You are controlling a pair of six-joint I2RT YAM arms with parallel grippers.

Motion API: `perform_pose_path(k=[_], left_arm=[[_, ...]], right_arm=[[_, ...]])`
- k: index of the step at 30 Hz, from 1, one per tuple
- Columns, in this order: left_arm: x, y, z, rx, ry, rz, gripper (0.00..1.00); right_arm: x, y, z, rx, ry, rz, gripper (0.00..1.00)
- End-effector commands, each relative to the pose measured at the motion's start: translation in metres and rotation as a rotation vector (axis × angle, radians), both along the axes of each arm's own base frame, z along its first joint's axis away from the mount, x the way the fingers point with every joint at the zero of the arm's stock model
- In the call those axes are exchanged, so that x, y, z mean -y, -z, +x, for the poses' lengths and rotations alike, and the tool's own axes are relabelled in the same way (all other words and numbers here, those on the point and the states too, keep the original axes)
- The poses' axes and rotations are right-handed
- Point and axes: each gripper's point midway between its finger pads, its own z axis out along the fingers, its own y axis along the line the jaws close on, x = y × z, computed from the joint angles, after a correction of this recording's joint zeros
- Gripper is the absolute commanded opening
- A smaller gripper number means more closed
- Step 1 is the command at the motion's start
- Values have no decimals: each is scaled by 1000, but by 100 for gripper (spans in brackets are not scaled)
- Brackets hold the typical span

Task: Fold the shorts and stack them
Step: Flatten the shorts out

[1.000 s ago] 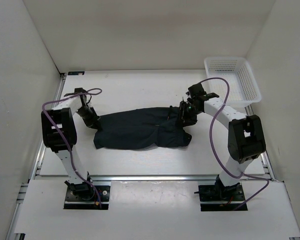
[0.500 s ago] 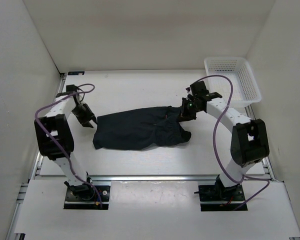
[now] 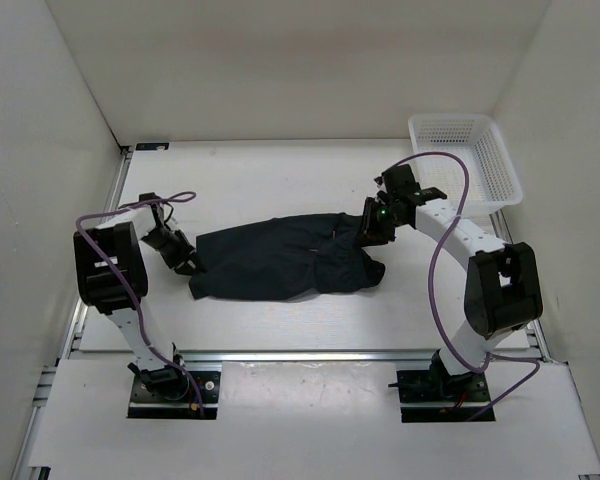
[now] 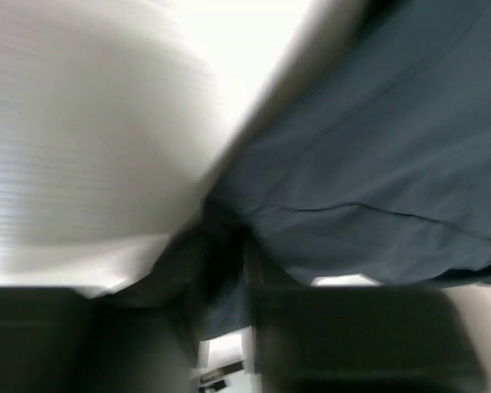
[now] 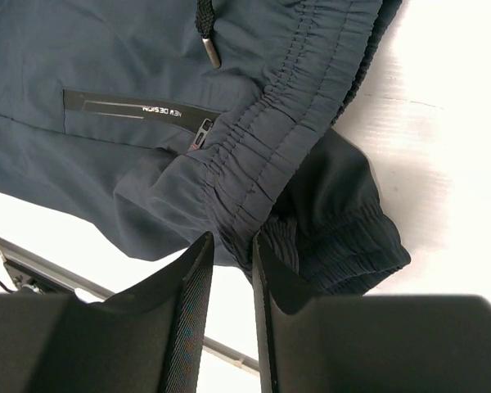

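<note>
The dark navy shorts (image 3: 280,260) lie spread across the middle of the table, waistband to the right. My left gripper (image 3: 187,264) is low at their left edge. In the blurred left wrist view its jaws (image 4: 222,270) stand narrowly apart, with a fold of the shorts (image 4: 376,164) in the gap. My right gripper (image 3: 368,228) is at the right end of the shorts. Its fingers (image 5: 231,246) are a little apart, tips on either side of the gathered waistband (image 5: 254,155). A pocket zip and a drawcord tip show on the shorts (image 5: 106,65).
A white plastic basket (image 3: 465,160) stands at the back right corner. White walls close in the table on the left, back and right. A metal rail (image 3: 300,353) runs along the near edge.
My left gripper shifted a little and came slightly lower at the shorts' left edge. My right gripper rose slightly, and the right end of the shorts stayed much the same.
</note>
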Motion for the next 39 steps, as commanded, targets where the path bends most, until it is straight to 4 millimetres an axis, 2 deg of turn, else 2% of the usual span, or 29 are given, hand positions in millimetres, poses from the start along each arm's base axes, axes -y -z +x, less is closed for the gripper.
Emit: perform_pose_path(k=[1,3,4,6,7,11,14,16,17,18,19,20,21,24,26,29,32,33,34,35,36,37,38,39], left_arm=[[9,-16,10,92,37,-23,24],[6,-18,11,99,26,-2,24],[4,-21,12,111,25,11,24],[2,-23,12,119,25,21,28],[0,-27,13,124,24,33,31],[-3,-32,14,143,22,57,30],[-5,-31,12,132,21,66,29],[-5,-34,13,141,21,68,32],[-5,-34,13,141,21,68,32],[-5,-34,13,141,21,68,27],[-5,-34,13,141,21,68,16],[-5,-34,13,141,21,68,10],[-5,-36,15,150,21,69,10],[-5,-39,14,152,21,70,10],[-6,-48,18,183,20,75,10],[-9,-63,21,207,17,100,10],[-12,-93,39,268,-8,107,10],[-14,-115,56,330,-25,115,10],[-13,-130,65,367,-23,107,10],[-11,-136,71,362,-31,88,10],[-15,-168,92,444,-32,101,10],[-16,-182,101,469,-42,102,10],[-14,-196,109,498,-34,104,10],[-15,-201,115,492,-33,103,10]], right_arm=[[0,-2,5,27,-4,3,31],[0,2,5,17,-4,-1,35],[0,2,5,17,-4,-1,43],[1,6,3,7,-4,-4,53],[1,6,3,6,-4,-4,64],[0,10,-1,-8,-1,5,66],[-4,10,-2,-12,-5,33,60],[-5,13,-2,-25,3,33,57],[-4,16,-5,-33,3,30,52],[-4,16,-5,-34,3,30,47],[-4,16,-3,-25,3,33,38],[-4,16,-3,-25,3,33,29],[-4,16,-3,-25,3,33,17],[-6,9,3,-5,3,40,0],[-7,5,6,5,2,44,0],[-9,-8,13,28,7,43,0],[-9,-28,32,83,9,22,0],[-9,-36,38,103,7,15,0],[-10,-58,60,154,21,32,0],[-6,-67,67,161,27,28,0],[-5,-72,79,167,37,29,0],[-8,-111,101,256,47,57,0],[-2,-127,112,288,56,59,0],[-1,-133,117,273,59,61,0]])
